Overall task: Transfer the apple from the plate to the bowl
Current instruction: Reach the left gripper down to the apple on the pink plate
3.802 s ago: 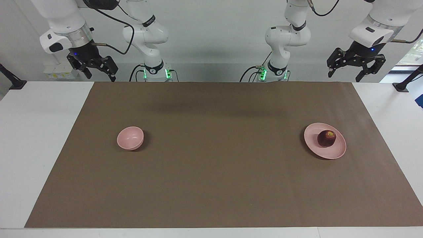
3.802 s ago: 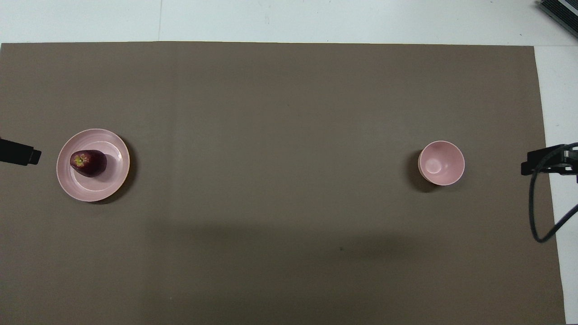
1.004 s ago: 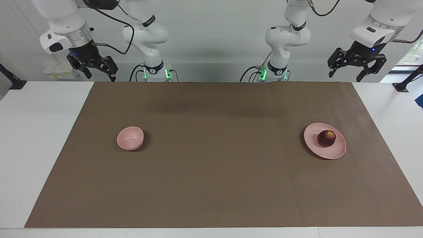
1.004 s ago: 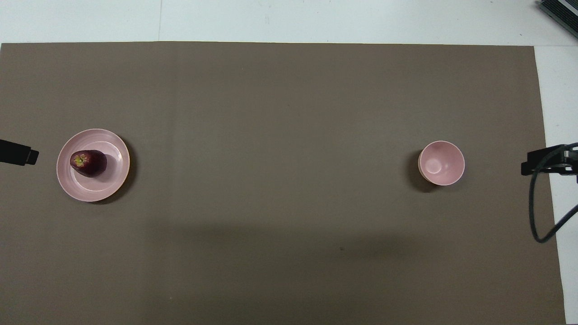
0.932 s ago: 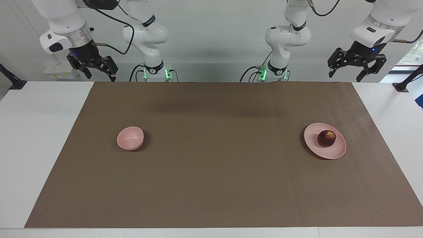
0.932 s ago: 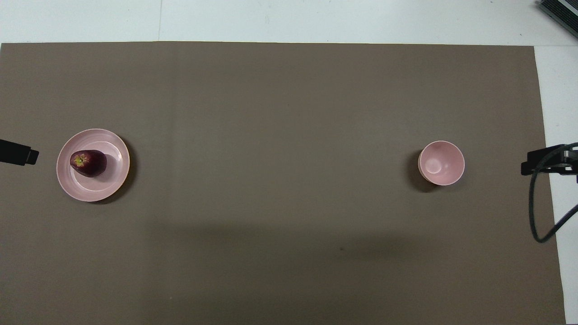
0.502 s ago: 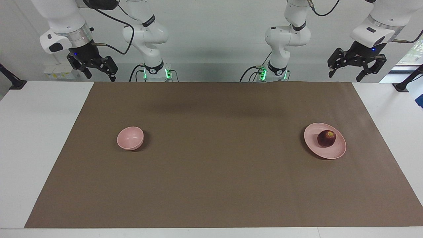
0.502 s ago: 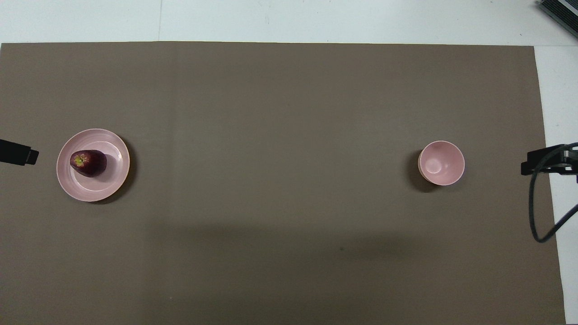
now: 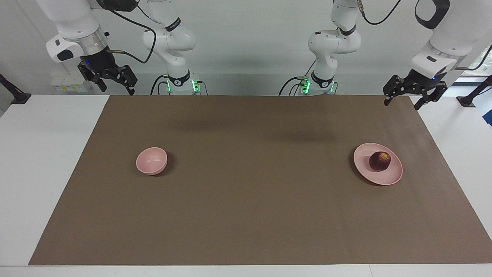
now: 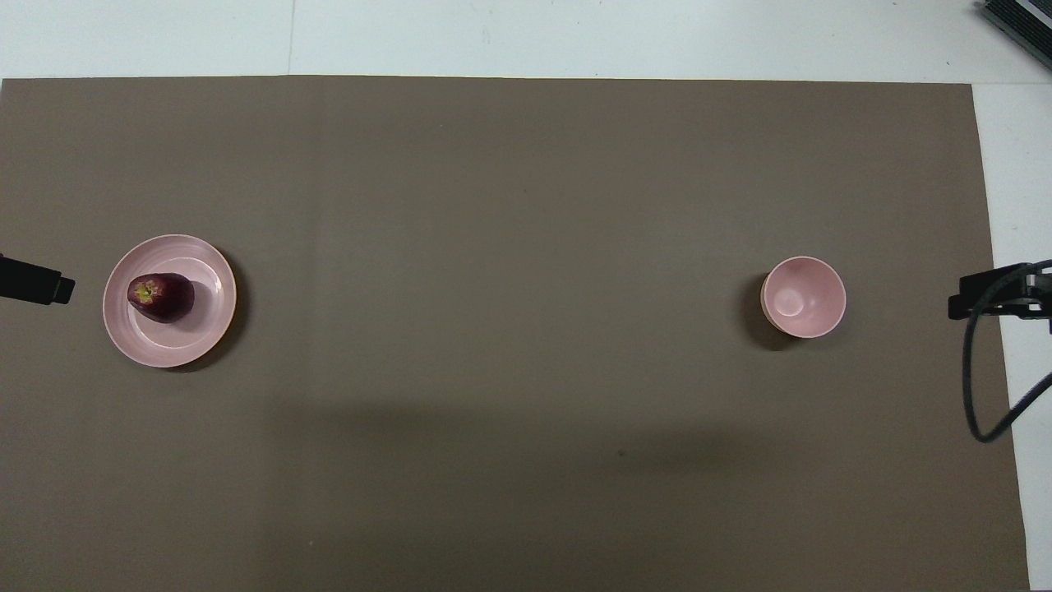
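The dark red apple (image 9: 379, 161) (image 10: 160, 297) sits on the flat pink plate (image 9: 390, 178) (image 10: 174, 349) toward the left arm's end of the table. The small deep pink bowl (image 9: 151, 161) (image 10: 803, 297) stands empty toward the right arm's end. My left gripper (image 9: 401, 102) is open, in the air high above the plate's end of the mat; only a fingertip (image 10: 37, 280) shows in the overhead view. My right gripper (image 9: 117, 87) is open and waits raised at the right arm's end.
A brown mat (image 9: 246, 200) covers most of the white table (image 9: 34, 154). A black cable (image 10: 978, 370) hangs at the right arm's end in the overhead view.
My left gripper has come down and moved slightly toward the table's middle. The right arm, apple, plate and bowl have not moved.
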You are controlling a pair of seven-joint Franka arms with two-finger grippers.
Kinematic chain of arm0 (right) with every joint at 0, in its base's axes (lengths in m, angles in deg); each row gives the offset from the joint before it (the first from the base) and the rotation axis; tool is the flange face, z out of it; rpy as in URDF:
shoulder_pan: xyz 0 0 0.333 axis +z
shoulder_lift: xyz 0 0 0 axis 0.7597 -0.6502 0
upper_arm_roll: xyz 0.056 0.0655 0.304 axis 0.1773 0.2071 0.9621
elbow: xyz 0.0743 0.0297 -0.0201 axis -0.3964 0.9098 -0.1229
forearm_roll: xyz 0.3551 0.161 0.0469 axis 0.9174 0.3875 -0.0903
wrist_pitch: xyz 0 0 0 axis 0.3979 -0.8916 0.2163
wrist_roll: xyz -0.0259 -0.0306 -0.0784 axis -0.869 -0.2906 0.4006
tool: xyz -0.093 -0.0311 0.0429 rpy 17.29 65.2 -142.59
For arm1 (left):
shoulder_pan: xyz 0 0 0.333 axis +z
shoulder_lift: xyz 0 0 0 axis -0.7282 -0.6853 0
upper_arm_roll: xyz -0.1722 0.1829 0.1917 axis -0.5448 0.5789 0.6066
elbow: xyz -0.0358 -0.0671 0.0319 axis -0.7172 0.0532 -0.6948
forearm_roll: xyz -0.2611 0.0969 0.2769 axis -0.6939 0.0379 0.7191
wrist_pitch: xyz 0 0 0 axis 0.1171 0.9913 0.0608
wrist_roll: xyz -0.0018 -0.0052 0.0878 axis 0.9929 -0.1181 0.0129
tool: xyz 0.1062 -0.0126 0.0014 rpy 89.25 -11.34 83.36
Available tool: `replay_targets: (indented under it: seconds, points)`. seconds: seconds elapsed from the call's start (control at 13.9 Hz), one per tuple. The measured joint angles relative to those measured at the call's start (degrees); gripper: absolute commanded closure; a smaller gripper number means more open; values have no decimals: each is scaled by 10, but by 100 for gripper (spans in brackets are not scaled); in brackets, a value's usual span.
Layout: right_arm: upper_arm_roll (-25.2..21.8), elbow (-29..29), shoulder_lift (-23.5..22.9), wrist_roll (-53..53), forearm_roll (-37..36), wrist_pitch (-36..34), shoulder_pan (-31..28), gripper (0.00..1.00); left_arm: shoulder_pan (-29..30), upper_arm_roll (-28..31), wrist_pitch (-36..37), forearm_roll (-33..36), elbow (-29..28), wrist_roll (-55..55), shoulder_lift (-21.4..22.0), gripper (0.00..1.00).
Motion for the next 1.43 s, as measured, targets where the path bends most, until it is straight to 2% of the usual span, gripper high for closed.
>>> replay_targets:
  seconds: [0.22,0.36,0.65,0.86,1.43]
  points:
    - [0,0,0,0,0,0,0,0,39,1,-96,0,-100,42,-2,0]
    - [0,0,0,0,0,0,0,0,61,2,-140,0,-143,56,-3,0]
    - [0,0,0,0,0,0,0,0,68,-1,-266,-10,-233,58,-25,0]
    - [0,0,0,0,0,0,0,0,68,-7,-316,-14,-247,58,-58,0]
    - [0,0,0,0,0,0,0,0,59,-8,-401,-22,-247,58,-110,0]
